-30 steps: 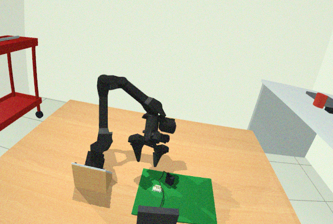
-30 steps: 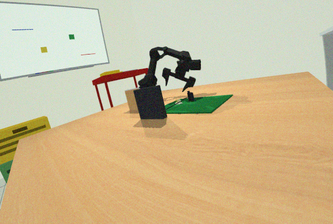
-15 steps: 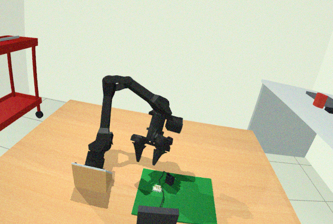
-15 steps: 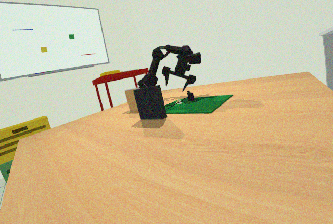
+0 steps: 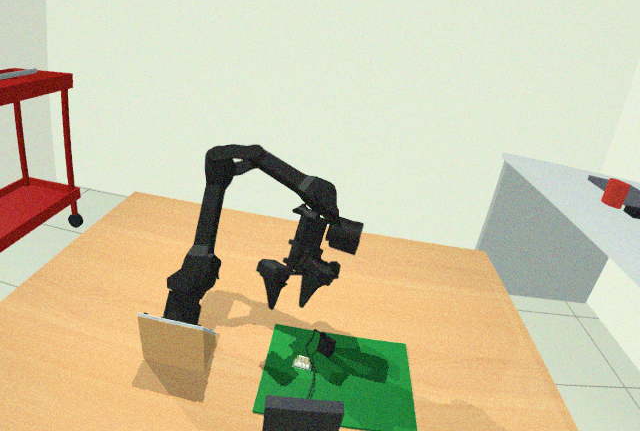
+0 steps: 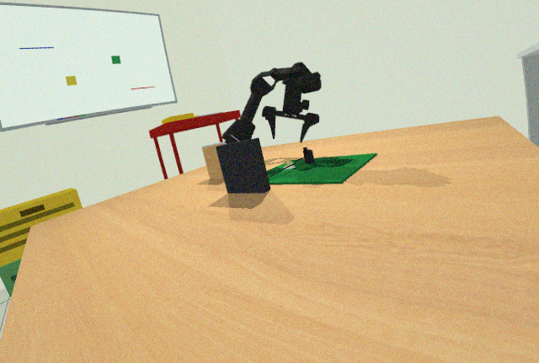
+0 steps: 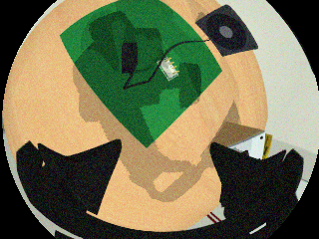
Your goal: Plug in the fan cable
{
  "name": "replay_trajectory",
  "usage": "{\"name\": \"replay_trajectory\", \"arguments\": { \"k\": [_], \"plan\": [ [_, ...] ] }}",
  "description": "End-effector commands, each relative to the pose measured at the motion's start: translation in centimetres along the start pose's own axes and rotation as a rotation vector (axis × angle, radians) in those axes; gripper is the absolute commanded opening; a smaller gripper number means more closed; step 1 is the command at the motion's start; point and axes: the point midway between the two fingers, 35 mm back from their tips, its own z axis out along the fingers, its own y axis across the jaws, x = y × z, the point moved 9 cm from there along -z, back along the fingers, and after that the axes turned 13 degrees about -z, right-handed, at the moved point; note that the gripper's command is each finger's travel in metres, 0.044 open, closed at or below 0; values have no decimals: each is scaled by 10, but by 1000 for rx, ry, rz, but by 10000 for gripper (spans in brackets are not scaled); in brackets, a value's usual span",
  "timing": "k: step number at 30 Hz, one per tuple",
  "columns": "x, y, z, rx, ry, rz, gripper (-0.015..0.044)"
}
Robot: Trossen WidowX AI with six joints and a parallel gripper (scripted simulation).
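Observation:
The green board (image 5: pixel 382 405) (image 6: pixel 330 177) (image 7: pixel 75 37) lies flat on the table. The white four-pin header (image 5: pixel 301 362) (image 6: pixel 289 168) (image 7: pixel 169 69) stands on it, its pins bare. The black plug (image 5: pixel 326 344) (image 6: pixel 308 156) (image 7: pixel 129 57) stands on the board a little to one side of the header, apart from it. A thin dark cable runs from the plug past the header to the fan (image 5: pixel 303 414) (image 6: pixel 243 166) (image 7: pixel 225 31). My gripper (image 5: pixel 286 307) (image 6: pixel 287 139) (image 7: pixel 166 146) is wide open and empty, pointing down above the table and the board's edge, touching nothing.
The fan stands at the board's edge. A tan block-like panel (image 5: pixel 175 346) (image 6: pixel 212 162) stands near the arm's base. The arm's shadow falls across the board and the plug. A red cart (image 5: pixel 36 204) and a grey bench (image 5: pixel 542 230) are beyond the table.

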Motion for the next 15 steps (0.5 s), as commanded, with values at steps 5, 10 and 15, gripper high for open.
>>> {"name": "replay_trajectory", "arguments": {
  "k": [5,10,15],
  "plan": [
    [-13,-10,-11,-159,49,-28,440],
    [-20,-17,-20,-267,54,-45,440],
    [-27,-25,-28,-374,45,-62,440]
  ]
}}
